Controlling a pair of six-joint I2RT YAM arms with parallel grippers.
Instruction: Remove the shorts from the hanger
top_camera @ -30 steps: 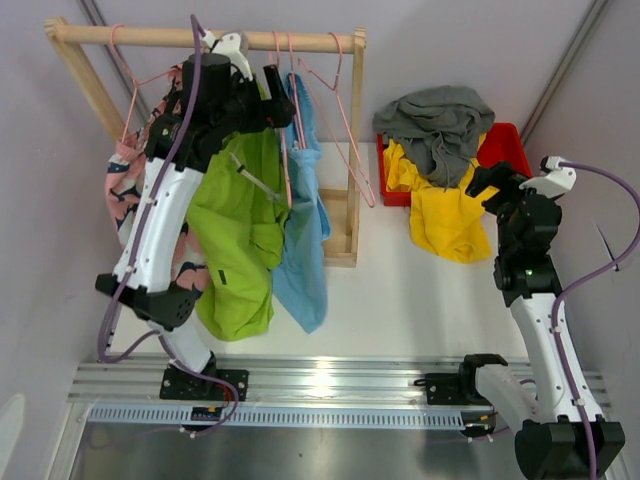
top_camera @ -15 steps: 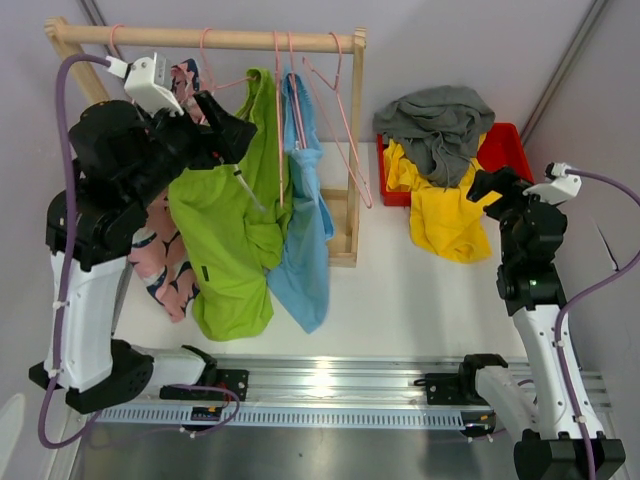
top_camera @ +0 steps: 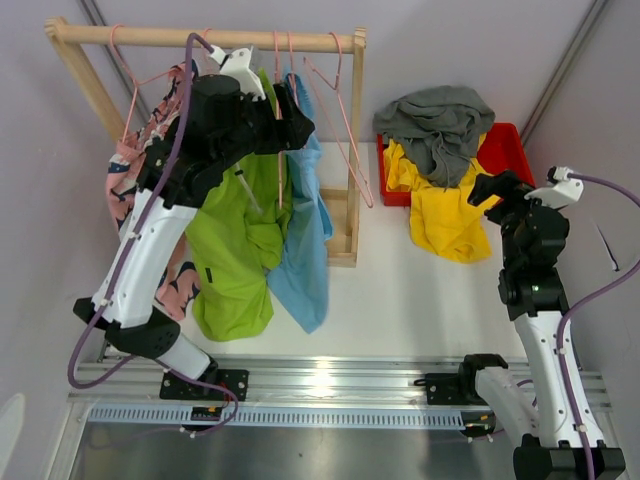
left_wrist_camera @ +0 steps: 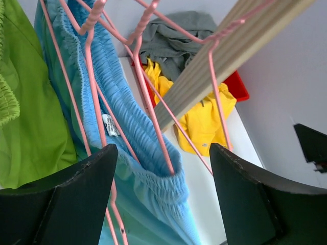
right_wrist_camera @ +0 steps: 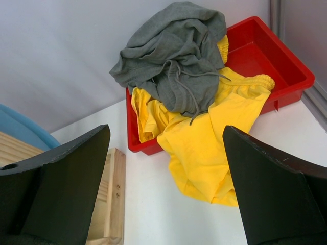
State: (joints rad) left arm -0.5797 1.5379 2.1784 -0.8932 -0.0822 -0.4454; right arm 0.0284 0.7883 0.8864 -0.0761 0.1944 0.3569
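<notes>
Light blue shorts [top_camera: 305, 235] hang on a pink hanger [top_camera: 290, 70] from the wooden rail [top_camera: 150, 37], beside lime green shorts [top_camera: 235, 250] and pink patterned shorts [top_camera: 125, 190]. My left gripper [top_camera: 297, 112] is open and up at the rail, its jaws on either side of the blue waistband [left_wrist_camera: 127, 127] and the hanger wire [left_wrist_camera: 153, 109], holding nothing. Grey shorts [top_camera: 435, 120] and yellow shorts [top_camera: 445, 215] lie in and over a red bin [top_camera: 505, 145]. My right gripper [top_camera: 490, 185] is open and empty, above the table near the yellow shorts [right_wrist_camera: 204, 153].
Empty pink hangers [top_camera: 345, 130] hang at the rail's right end. The rack's wooden upright and base [top_camera: 345, 225] stand between the hanging shorts and the bin. The wooden base also shows in the right wrist view [right_wrist_camera: 110, 204]. A metal rail [top_camera: 320, 385] runs along the near edge.
My left arm swung out to the left, then back right and up to the rail at the light blue shorts' hanger. The right arm has barely moved.
</notes>
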